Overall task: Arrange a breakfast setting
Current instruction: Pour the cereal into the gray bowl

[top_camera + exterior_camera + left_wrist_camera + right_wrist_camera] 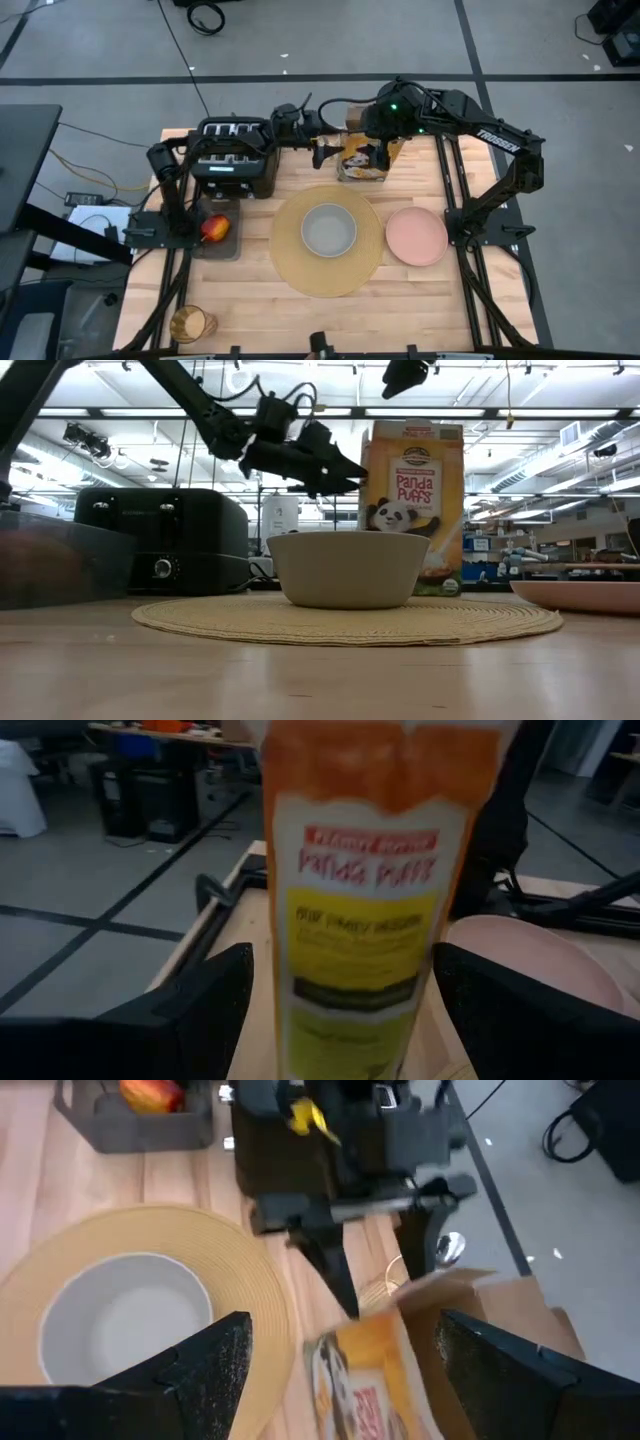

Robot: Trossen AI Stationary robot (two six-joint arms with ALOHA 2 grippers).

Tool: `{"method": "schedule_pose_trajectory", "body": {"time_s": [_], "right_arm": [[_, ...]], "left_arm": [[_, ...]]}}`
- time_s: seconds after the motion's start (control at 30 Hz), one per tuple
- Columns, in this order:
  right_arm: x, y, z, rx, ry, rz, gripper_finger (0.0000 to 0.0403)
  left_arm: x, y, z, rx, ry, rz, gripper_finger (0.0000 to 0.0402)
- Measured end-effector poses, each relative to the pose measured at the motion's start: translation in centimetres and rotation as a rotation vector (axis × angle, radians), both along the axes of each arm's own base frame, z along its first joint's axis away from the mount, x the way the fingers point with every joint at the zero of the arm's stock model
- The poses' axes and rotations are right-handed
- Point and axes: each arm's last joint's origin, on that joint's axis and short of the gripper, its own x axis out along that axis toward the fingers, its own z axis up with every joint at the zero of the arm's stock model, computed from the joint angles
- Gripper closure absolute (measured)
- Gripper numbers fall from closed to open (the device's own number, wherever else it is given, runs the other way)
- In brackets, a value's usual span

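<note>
High view: apple [214,228] in dark tray [222,245].

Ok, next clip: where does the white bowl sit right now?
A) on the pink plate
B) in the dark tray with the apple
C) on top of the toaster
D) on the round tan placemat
D: in the high view the white bowl rests at the middle of the round tan placemat, with the pink plate lying bare beside it.

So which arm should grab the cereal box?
Probably left: the left pincer is open with the cereal box between its fingers. The right pincer, open too, only hangs above the box.
</note>
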Motion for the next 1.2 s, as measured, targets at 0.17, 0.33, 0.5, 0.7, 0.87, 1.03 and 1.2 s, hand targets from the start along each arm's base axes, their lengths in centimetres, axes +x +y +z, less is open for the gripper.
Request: {"method": "schedule_pose_trajectory", "body": {"time_s": [0.17,0.33,0.5,0.7,0.87,1.03,1.2], "right_arm": [[0.0,0.0,0.0,0.039,-0.014,-0.025,0.0084],[-0.2,0.1,0.1,0.030,-0.010,-0.045,0.0084],[-0.8,0.2,0.6,0.011,-0.022,-0.050,0.0084],[-2.1,-0.1,0.3,-0.012,0.067,-0.061,0.0084],[-2.7,-0.5,-0.1,0.012,0.123,-0.051,0.0084],[-3.2,-0.7,-0.5,0.051,0.183,-0.020,0.0084],[-3.6,-0.8,-0.8,0.049,0.230,0.008,0.0084]], "left_arm": [[1.1,0.2,-0.4,-0.003,-0.001,-0.027,0.0085],[1.7,-0.8,-0.2,0.000,-0.010,-0.069,0.0085],[2.1,-1.6,-0.2,-0.022,-0.012,-0.093,0.0085],[2.8,-3.0,-0.2,-0.003,-0.011,-0.131,0.0085],[3.4,-4.3,-0.2,0.046,-0.003,-0.141,0.0085],[3.4,-4.4,-0.2,0.035,-0.002,-0.129,0.0085],[3.3,-4.4,0.1,-0.034,-0.010,-0.097,0.0085]]}}
